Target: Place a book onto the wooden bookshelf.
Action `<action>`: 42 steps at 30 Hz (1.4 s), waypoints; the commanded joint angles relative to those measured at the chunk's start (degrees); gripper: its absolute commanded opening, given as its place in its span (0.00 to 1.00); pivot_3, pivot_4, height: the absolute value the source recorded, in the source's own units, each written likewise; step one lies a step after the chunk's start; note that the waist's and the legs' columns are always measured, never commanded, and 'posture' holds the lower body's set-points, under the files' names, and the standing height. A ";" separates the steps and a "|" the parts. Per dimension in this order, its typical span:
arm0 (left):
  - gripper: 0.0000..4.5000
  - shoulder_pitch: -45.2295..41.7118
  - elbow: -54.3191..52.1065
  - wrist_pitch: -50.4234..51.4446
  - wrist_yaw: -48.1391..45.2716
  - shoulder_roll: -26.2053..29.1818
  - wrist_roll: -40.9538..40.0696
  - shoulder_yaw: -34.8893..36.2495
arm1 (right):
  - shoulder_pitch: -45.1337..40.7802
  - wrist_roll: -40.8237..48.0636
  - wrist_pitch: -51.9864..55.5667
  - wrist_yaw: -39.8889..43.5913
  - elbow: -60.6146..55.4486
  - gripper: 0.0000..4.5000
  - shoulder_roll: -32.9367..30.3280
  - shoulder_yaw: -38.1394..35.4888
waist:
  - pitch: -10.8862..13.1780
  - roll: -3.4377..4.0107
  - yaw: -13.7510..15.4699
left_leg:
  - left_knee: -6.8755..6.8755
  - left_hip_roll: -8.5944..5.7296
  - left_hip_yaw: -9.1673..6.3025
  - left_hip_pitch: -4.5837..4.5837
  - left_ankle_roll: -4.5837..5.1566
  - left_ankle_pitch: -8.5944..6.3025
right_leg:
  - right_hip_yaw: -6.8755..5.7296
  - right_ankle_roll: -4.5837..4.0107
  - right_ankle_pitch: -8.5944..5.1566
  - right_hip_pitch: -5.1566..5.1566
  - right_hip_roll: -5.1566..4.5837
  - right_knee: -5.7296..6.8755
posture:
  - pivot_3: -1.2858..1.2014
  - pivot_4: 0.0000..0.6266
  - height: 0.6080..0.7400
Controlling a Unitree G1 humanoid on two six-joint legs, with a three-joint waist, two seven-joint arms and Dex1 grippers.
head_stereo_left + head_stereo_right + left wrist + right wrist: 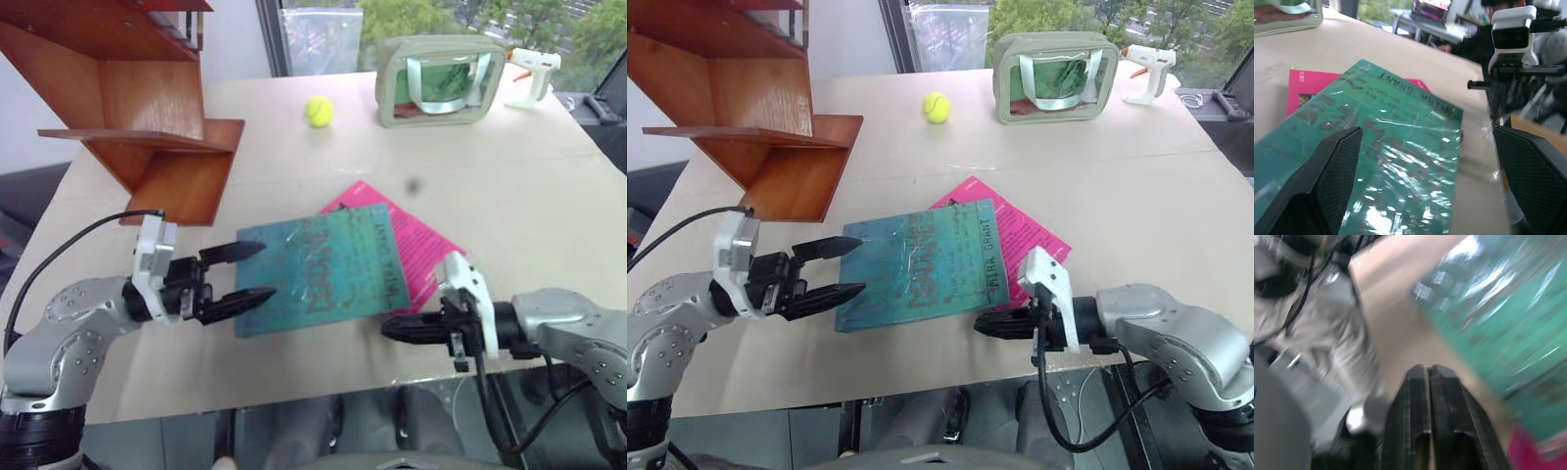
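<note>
left gripper (257, 271): fingers spread wide, pointing across toward the robot's right, one finger over the near-left edge of the book and the other at its left edge; nothing clamped between them.
left fingers (1327, 181): seen from the wrist, two broad black pads stand far apart with the glossy cover running between them.
right gripper (982, 325): fingers pressed close together with barely a slit between them, pointing toward the robot's left, tip just beside the book's near-right corner; holding nothing.
right fingers (1418, 416): from the wrist, the two black fingers lie side by side, the tan table under them and the teal cover beyond.
book (323, 271): large thin teal-blue book, plastic-wrapped and shiny, dark lettering on the cover; lies flat on the table between the two grippers, turned at a slant.
pink book (423, 245): smaller magenta book, flat on the table, partly under the teal book's far-right side.
wooden bookshelf (147, 108): reddish-brown unit with flat boards and angled side panels, at the far left of the table, well apart from the book.
tennis ball (318, 111): yellow-green, on the table at the far side, between bookshelf and pouch.
pouch (441, 80): pale green with a clear front, upright at the far edge.
glue gun (529, 70): white, just beside the pouch on the far right.
table (509, 186): light tan top carrying all of these.
</note>
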 commanded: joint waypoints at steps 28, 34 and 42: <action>1.00 23.08 3.95 -3.32 -10.48 2.76 4.41 18.27 | -23.29 -31.25 -27.43 2.75 21.36 0.81 6.41 16.47 | -0.02 -0.09 -0.90 | -0.06 0.04 0.07 0.04 -0.09 -0.06 | 0.17 -0.04 0.02 -0.09 0.09 -0.01 | 0.52 0.24 1.00; 1.00 25.92 0.49 -3.96 -8.28 -0.41 3.76 20.41 | -33.88 -42.45 -40.21 8.17 43.14 0.81 12.73 24.55 | -0.05 -0.15 -1.65 | -0.09 0.06 0.01 0.04 -0.12 -0.07 | 0.16 -0.05 0.01 -0.18 0.18 -0.01 | 0.52 0.24 1.00; 1.00 25.90 -3.04 -4.58 -5.50 -3.07 3.85 19.51 | -40.58 -50.67 -43.89 11.19 62.99 0.81 13.15 25.70 | -0.14 -0.22 -1.49 | -0.07 0.08 0.02 0.07 -0.16 -0.08 | 0.20 -0.11 0.04 -0.17 0.23 0.00 | 0.52 0.24 1.00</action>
